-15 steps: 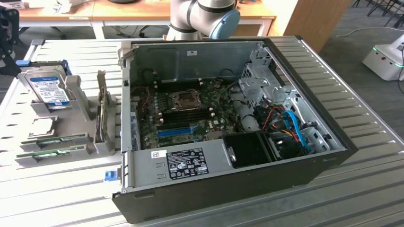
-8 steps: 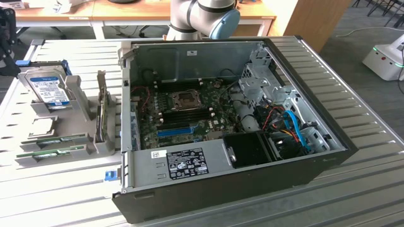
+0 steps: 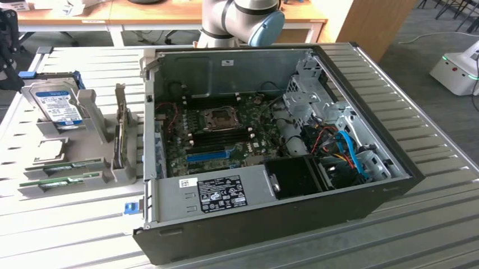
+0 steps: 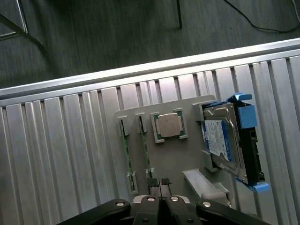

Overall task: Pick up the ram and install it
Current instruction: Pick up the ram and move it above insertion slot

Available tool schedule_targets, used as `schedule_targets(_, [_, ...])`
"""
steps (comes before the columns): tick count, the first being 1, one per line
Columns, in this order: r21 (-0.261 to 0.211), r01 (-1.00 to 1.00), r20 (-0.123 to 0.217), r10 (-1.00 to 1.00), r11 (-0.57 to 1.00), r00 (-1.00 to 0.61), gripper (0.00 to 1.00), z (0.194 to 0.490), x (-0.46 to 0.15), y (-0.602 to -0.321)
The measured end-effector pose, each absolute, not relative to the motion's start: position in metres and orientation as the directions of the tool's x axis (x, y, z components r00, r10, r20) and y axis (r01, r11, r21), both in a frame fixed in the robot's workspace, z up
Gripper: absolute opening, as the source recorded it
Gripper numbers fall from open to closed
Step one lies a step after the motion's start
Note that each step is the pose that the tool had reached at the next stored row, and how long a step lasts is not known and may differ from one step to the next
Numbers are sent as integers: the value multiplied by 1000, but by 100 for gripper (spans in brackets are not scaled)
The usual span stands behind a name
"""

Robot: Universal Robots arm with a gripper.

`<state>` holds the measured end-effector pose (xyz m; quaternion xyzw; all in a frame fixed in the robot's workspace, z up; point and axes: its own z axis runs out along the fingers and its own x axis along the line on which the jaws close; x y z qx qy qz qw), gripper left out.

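Two thin green ram sticks [image 3: 64, 166] [image 3: 57, 181] lie side by side in slots of a grey holder [image 3: 45, 151] on the exterior view's left. From the wrist view they appear as two narrow strips [image 4: 125, 154] [image 4: 144, 152] in the same holder [image 4: 176, 161]. My gripper [image 4: 158, 185] hangs well above the holder, fingers shut together with nothing between them. The open computer case [image 3: 359, 84] lies on its side with the motherboard [image 3: 224, 134] exposed.
The holder also carries a silver processor [image 4: 168, 125] and a blue-labelled hard drive [image 4: 224, 143] standing in a blue bracket. Everything rests on a ribbed metal table [image 3: 419, 112]. The arm's base [image 3: 239, 22] rises behind the case. Cables and a fan shroud [image 3: 299, 176] crowd the case's right side.
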<state>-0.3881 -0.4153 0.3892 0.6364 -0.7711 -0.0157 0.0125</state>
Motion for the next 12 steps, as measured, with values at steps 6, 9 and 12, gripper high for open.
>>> schedule_targets(6, [40,-995,-1,-996,90,-90,11,389,-388,-415])
schedule_targets(9, [40,-998,-1,-999,44,-44,11,389,-388,-415])
schedule_targets(12, [40,-999,-1,-999,36,-36,11,389,-388,-415])
